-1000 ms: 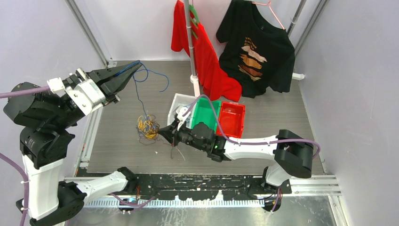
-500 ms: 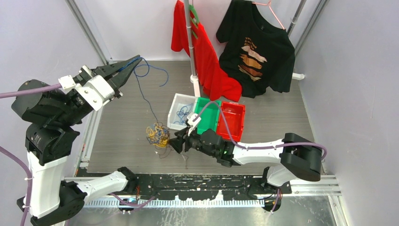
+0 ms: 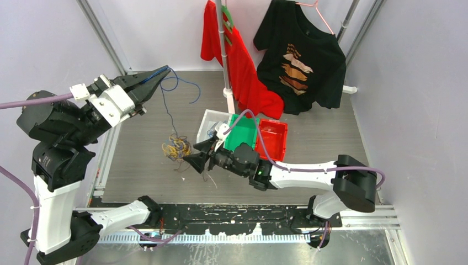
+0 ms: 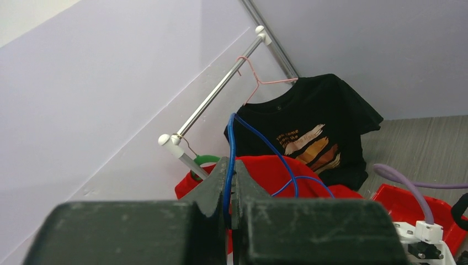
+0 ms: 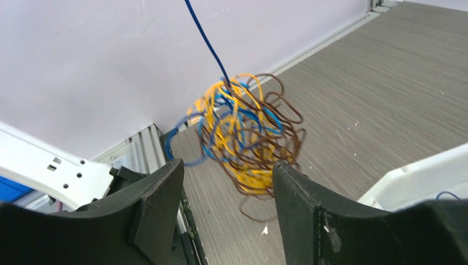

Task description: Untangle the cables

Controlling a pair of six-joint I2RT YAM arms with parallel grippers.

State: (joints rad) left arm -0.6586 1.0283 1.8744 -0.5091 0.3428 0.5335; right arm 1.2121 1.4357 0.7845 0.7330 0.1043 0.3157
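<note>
Cables (image 3: 176, 149) bunched left of white bin (image 3: 205, 122). Farther left, raised, left gripper (image 3: 163, 72) clamps blue strand (image 4: 230, 149). By the tangle, right gripper (image 3: 192, 162) gapes. Best: pin brown loops, draw blue out slowly.

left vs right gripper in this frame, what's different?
The left gripper is shut on a blue cable. The right gripper is open and grips nothing. The left gripper is raised high on the left, while the right gripper sits low, its fingers framing the tangle of cables. Both are black two-finger grippers, and the blue cable runs from the left gripper down into the tangle that the right gripper faces.
</note>
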